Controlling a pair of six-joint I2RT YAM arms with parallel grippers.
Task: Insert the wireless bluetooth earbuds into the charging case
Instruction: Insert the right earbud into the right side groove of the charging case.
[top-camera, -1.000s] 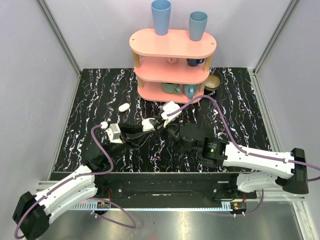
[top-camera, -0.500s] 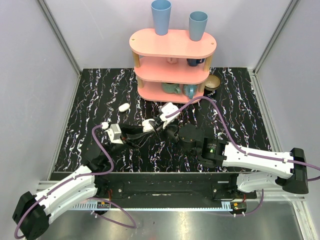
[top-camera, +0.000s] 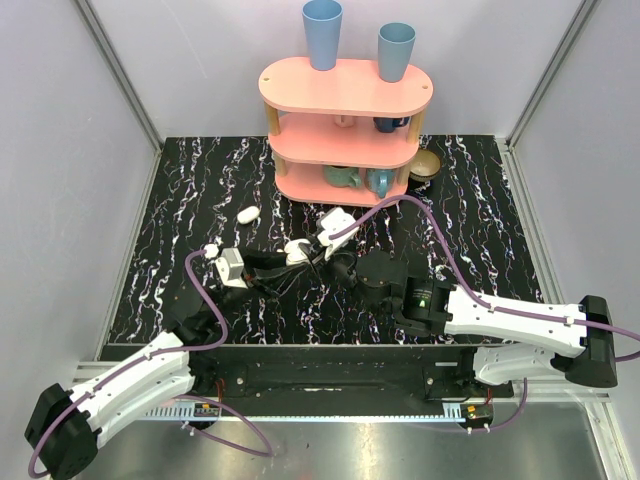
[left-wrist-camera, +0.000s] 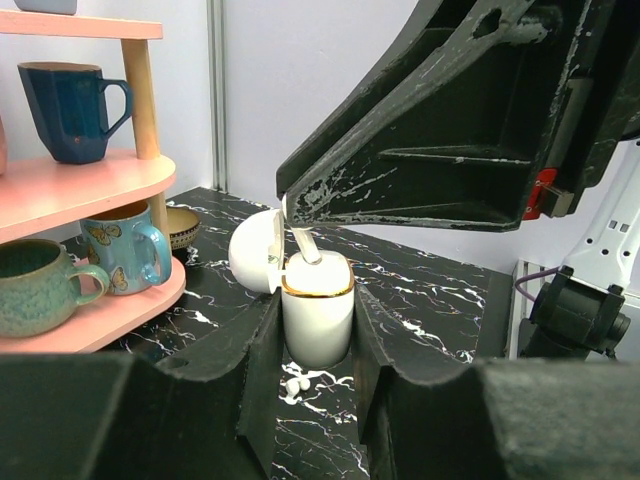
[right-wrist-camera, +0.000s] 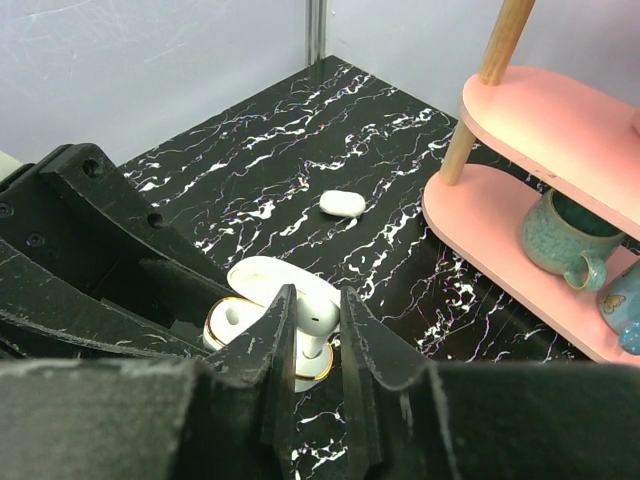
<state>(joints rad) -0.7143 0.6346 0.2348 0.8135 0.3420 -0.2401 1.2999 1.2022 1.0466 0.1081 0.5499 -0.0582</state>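
You will find no word, number, brand or sign that can be read in any of the three views. The small coloured tag (top-camera: 207, 408) on the front rail (top-camera: 330, 413) is too small to make out, and the blue mug (left-wrist-camera: 125, 262) on the pink shelf (left-wrist-camera: 90, 325) carries only a butterfly print, with no lettering you could read
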